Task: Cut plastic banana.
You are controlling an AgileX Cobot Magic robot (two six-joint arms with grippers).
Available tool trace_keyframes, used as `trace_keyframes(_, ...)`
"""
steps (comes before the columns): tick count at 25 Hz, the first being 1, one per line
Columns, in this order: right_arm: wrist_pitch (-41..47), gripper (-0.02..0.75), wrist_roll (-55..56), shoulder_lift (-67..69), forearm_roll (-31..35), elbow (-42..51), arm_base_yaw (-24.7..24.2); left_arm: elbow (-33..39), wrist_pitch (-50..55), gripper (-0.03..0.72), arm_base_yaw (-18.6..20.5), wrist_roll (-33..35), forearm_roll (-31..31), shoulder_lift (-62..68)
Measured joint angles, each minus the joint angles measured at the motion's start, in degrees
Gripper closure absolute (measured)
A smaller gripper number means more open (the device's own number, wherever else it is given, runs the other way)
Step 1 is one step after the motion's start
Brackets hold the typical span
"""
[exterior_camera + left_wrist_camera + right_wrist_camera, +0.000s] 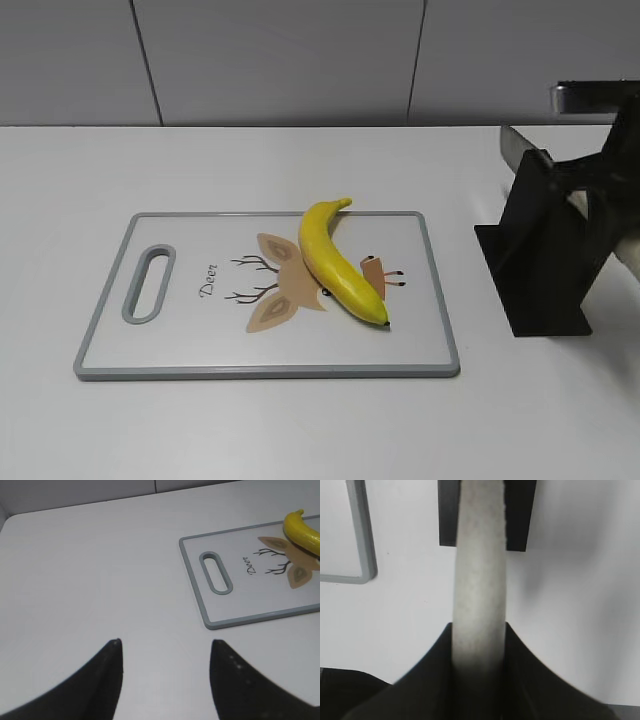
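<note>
The plastic banana point(335, 262) is whole, glossy yellow, and lies diagonally on the white cutting board point(180, 340), stem toward the far edge. Its stem end also shows in the left wrist view point(300, 527). My right gripper point(479, 627) is shut on the pale knife handle point(480, 570), which still sits in the black knife stand point(535, 260) at the right; the grey blade point(516, 148) sticks out at the stand's top. My right gripper also shows in the exterior view point(603, 185). My left gripper point(165, 642) is open and empty over bare table, left of the board point(200, 600).
The board has a grey rim, a handle slot point(148, 283) at its left end and a deer print. A corner of the board point(364, 540) and the stand point(520, 515) show in the right wrist view. A tiled wall point(300, 60) closes the back.
</note>
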Motion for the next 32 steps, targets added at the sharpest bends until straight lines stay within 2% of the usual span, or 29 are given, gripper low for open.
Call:
trace_keyframes(8,0.05,0.556,-1.94,-5.65,-0.13,-0.81,0.0,0.0,0.0,0.143,0.0,0.0,0.0,0.0)
trace_keyframes(15,0.24,0.56,-10.89,-11.98,0.71,-0.81,0.0,-0.2,-0.53,0.143,0.0,0.0,0.0,0.11)
trace_keyframes(22,0.28,0.56,-17.29,-13.97,3.25,-0.81,0.0,-4.56,-2.86,0.143,0.0,0.89,0.05,9.12)
trace_keyframes(26,0.16,0.56,-23.3,-14.09,6.87,-0.81,0.0,-7.79,-5.43,0.143,0.0,3.42,0.0,17.95)
trace_keyframes(32,-1.01,0.56,-35.7,-14.29,12.06,-0.81,0.47,-13.33,-6.99,0.143,-0.11,14.32,-4.39,33.08)
